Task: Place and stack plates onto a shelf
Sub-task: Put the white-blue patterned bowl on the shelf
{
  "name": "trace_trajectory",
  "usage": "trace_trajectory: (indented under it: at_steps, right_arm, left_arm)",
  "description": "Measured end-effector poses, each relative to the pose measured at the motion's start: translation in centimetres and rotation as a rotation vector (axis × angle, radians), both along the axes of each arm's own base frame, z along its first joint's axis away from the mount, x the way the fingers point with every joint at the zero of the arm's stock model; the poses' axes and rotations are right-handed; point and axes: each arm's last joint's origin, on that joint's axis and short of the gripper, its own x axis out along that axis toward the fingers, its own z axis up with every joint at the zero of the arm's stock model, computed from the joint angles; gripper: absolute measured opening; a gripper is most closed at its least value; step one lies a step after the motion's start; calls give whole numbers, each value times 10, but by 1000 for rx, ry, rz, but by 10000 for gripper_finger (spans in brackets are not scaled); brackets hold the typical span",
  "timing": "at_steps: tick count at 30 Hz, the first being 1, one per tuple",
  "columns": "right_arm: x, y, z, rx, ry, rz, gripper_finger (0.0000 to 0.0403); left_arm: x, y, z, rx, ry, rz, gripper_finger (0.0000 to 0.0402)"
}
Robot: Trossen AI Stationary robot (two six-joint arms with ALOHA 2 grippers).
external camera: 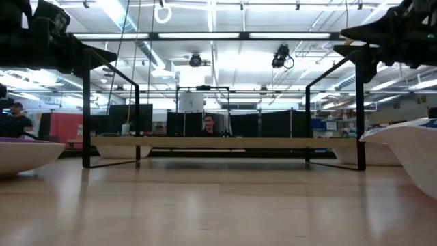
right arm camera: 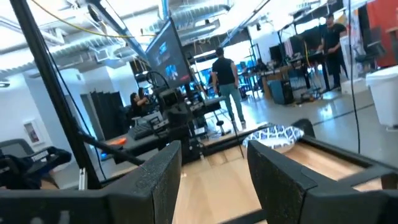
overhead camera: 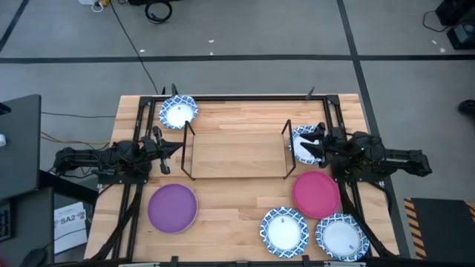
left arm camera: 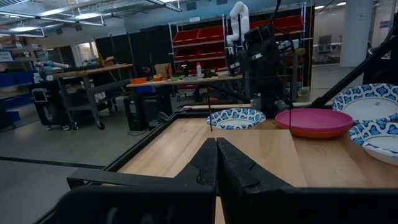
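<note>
The shelf, black rods around a light wooden board, stands mid-table on its rod legs. Blue-and-white plates lie flat on the table: one at the far left, one right of the shelf, two at the near right. A magenta plate and a purple plate lie nearer. My left gripper is shut, raised just left of the shelf. My right gripper is open, raised over the plate right of the shelf. In the low view both hang well above the table.
Black frame rails run along the table's left and right sides under the arms. Bare wood lies between the purple plate and the near blue-and-white plates. In the left wrist view an orange rim shows under the magenta plate. People stand in the room beyond.
</note>
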Motion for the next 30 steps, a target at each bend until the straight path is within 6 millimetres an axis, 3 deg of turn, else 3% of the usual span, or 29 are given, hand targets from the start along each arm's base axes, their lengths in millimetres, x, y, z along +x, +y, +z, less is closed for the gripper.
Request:
trace_trajectory:
  at_steps: [8,19,30]
  right_arm:
    - [-9,-4,26,-17,5,-180,191]
    - [-17,-11,48,-22,220,-463,191]
    - [4,-28,68,3,397,-575,191]
  left_arm:
    - [0,0,0,0,0,0,5]
    - [0,0,0,0,0,0,5]
    - [0,0,0,0,0,0,5]
